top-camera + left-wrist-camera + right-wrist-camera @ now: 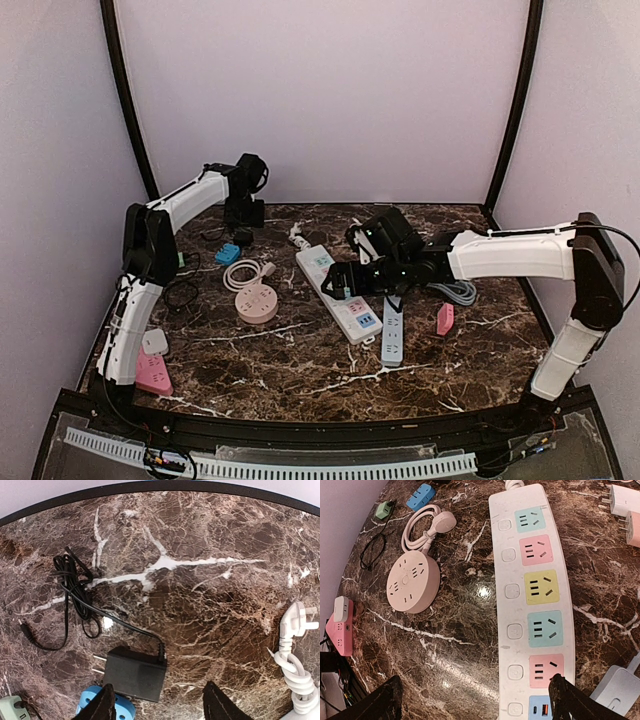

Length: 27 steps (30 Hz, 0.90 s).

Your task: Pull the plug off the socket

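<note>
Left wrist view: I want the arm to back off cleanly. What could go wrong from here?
The adapter lies just under the open left claw, beside the blue socket; lifting away could snag it or its looped cord. The right claw hovers close over the strip and might bump it.

No text, brand, number or sign can be read on the white power strip [510, 605], the round pink socket hub [413, 581], the black adapter [135, 672] or elsewhere on the table [210, 580].
</note>
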### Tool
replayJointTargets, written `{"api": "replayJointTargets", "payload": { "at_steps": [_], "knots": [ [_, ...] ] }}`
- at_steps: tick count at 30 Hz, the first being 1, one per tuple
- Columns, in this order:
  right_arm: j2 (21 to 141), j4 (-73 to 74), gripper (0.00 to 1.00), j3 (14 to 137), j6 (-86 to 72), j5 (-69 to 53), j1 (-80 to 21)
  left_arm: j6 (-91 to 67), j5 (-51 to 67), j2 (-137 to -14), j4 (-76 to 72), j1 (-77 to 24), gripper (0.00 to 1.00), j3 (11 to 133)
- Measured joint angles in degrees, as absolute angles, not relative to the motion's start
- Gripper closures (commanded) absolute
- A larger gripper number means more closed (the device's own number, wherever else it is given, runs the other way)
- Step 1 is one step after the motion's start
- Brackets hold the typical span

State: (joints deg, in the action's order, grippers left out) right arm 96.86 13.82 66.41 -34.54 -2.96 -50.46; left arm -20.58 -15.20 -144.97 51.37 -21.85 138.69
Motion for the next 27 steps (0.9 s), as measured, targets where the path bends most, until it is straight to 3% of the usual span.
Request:
{"api": "replayJointTargets", "payload": {
  "at_steps": [7, 18, 27],
  "knots": [
    [96.86, 13.87, 0.02, 66.39, -34.52, -2.52, -50.46, -22.33, -12.67, -142.87, 51.99, -22.39, 0.3, 136.11],
    [96.84, 15.86, 0.01, 64.84, -35.03, 3.2, -50.46, -31.51, -11.42, -106.91, 44.27, -22.26, 0.18, 95.81],
    [96.84, 16.29, 0.01, 63.09, -35.18, 4.97, -50.52, -44.56, -12.99, -83.85, 44.71, -20.75, 0.13, 70.5]
  ]
}}
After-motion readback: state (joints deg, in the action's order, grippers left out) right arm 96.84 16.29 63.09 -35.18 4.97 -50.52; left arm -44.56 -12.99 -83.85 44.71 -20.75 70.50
